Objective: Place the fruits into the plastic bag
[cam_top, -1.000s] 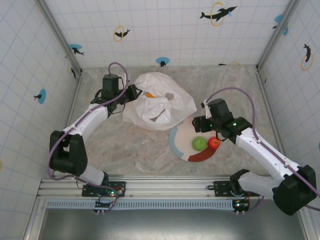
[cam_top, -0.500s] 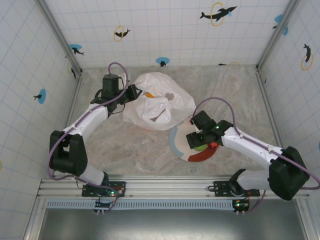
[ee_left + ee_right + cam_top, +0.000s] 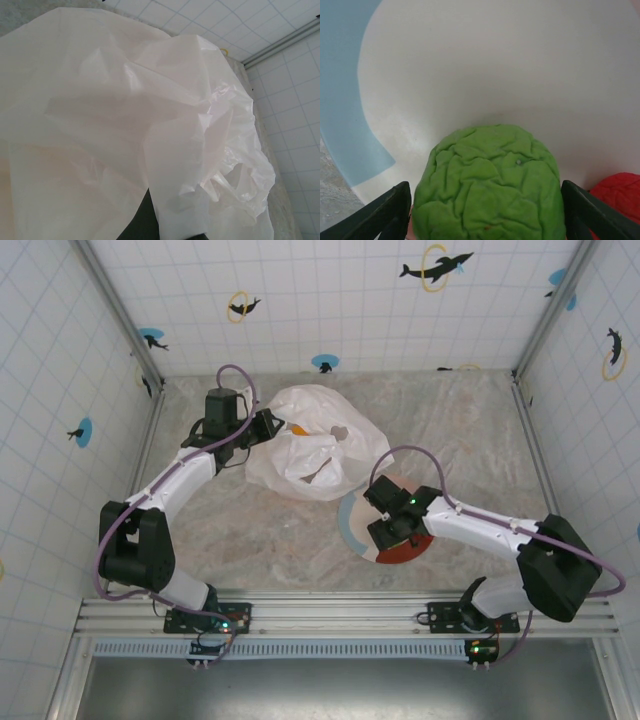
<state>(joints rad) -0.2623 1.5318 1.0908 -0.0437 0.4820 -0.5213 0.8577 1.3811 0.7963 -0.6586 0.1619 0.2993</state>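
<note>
- The plastic bag (image 3: 320,445) lies crumpled on the counter (image 3: 250,530), upper middle of the top view. Its left edge goes to the left hand (image 3: 265,427), which is pinched fully together on the film. I judge this keeps the mouth lifted and the bag from sliding.
- In the left wrist view the white film (image 3: 150,125) drapes over a dark finger (image 3: 145,222) at the bottom edge, which fits a hold on the rim.
- A bit of orange (image 3: 298,428) shows through the bag near that hand, probably a fruit already inside.
- The plate (image 3: 348,525) sits just below and right of the bag, its blue band toward the left.
- The right hand (image 3: 395,530) is low over the plate. In its wrist view its fingers (image 3: 395,210) stand wide on either side of the green apple (image 3: 490,185), right at its flanks. I cannot tell whether they press it yet. The apple rests on the plate's pale centre.
- A red fruit (image 3: 620,197) lies just beside the apple at the lower right, so the right finger must slip between them.
</note>
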